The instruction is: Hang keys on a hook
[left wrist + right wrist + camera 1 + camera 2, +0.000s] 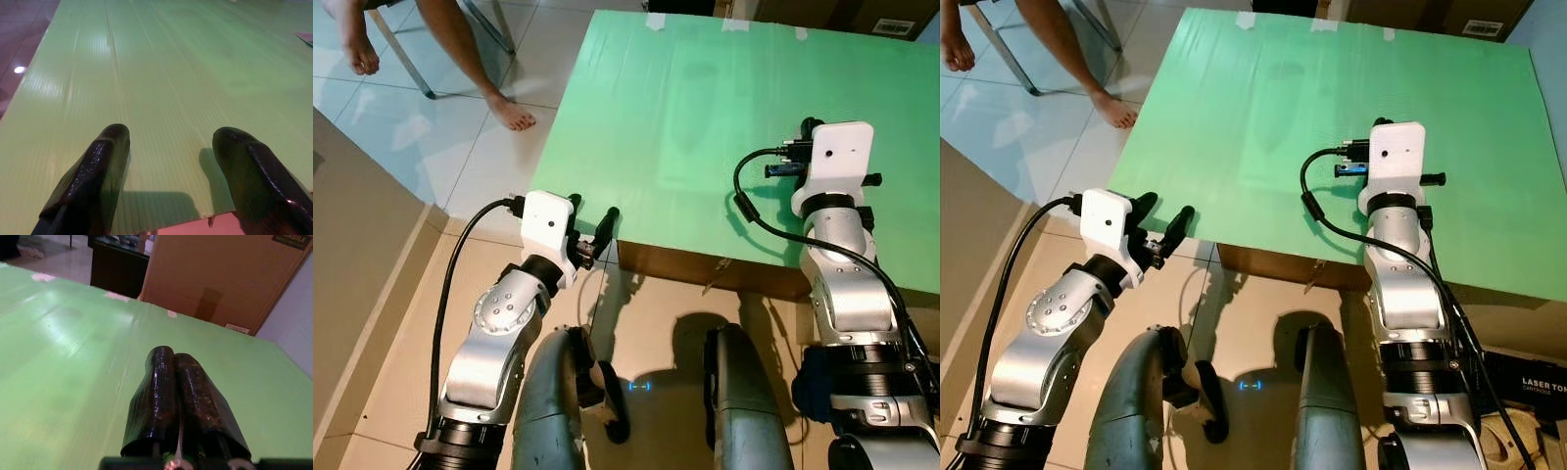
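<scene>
From where I stand the job looks barely begun, if begun at all; the green surface point(705, 108) lies before the robot with no keys and no hook on it that I can make out, so I cannot say where either is, and the hanging is plainly not yet done.

The left pincer point(590, 227) sits at the near left corner of the green surface, its two black fingers point(93, 171) spread well apart with nothing between them; the wrist view looks out along the ribbed green sheet from just over its edge.

The right pincer point(178, 396) is out over the surface on the right side, its fingers pressed tight together; a thin pale sliver shows at their root, but I cannot tell whether that is anything held, and no keys hang from them. In the head views the white wrist block point(1393, 157) hides the fingers themselves.

Beyond the far edge stands a brown cardboard box point(215, 279); a person's bare foot point(512, 113) rests on the tiled floor point(401, 127) to the far left, beside a chair leg.

By my reckoning everything is left to do: find the keys, take hold of them, find the hook, and slip the ring over it.
</scene>
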Tool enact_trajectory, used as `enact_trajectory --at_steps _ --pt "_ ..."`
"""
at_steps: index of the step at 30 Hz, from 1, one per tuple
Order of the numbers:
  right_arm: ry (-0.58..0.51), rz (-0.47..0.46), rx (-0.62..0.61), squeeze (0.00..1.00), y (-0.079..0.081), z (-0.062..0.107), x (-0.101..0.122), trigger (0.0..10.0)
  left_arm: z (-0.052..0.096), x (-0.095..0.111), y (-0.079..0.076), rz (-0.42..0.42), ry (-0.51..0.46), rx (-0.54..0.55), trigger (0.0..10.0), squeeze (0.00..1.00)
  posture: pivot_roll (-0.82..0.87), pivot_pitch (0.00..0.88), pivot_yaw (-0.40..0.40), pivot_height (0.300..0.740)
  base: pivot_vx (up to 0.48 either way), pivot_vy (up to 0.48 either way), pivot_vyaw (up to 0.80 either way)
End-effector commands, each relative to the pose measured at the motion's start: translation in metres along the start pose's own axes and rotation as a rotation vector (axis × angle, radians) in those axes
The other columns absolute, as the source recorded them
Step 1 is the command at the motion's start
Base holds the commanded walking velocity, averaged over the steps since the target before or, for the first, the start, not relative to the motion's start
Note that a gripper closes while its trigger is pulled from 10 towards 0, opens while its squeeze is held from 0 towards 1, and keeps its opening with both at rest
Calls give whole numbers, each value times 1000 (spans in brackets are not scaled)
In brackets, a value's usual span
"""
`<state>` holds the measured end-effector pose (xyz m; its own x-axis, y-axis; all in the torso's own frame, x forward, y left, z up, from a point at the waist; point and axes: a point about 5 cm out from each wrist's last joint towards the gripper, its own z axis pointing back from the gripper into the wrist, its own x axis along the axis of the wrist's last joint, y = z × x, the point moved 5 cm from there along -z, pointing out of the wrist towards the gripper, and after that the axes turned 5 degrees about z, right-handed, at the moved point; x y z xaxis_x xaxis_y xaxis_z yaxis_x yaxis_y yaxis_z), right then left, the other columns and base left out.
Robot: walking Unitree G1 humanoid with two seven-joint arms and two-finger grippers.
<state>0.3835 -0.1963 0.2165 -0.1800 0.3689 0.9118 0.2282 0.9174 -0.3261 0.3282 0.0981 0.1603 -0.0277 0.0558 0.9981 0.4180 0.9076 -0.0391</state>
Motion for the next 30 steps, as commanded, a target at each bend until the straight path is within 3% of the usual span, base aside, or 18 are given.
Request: enact_trajectory --at_steps 1,7,16,25,26,28,29,30 --pt "54 8 4 1000 -4 6 -13 10000 2 -5 0 0 15 8 10000 0 -163 312 43 610 0 0 0" --pt "63 136 81 1000 3 21 -22 10000 3 -6 1 1 17 13 10000 0 -168 310 37 610 0 0 0" --pt "126 63 53 1000 -3 31 -41 10000 1 -6 -1 5 14 9 10000 0 -173 313 43 610 0 0 0" --pt "109 64 59 1000 1 28 -36 10000 0 -5 -1 3 13 8 10000 0 -171 315 47 610 0 0 0" --pt "112 61 63 682 1 27 -37 10000 1 -5 -1 3 12 8 10000 0 -171 315 47 610 0 0 0" --pt "113 59 64 682 0 26 -37 10000 1 -5 -1 4 12 8 10000 0 -171 315 47 610 0 0 0" --pt "111 61 63 0 0 26 -37 10000 1 -5 -1 4 12 8 10000 0 -171 317 46 610 0 0 0" --pt "110 66 60 0 -1 25 -36 10000 1 -5 -1 4 13 8 10000 0 -171 317 46 610 0 0 0"
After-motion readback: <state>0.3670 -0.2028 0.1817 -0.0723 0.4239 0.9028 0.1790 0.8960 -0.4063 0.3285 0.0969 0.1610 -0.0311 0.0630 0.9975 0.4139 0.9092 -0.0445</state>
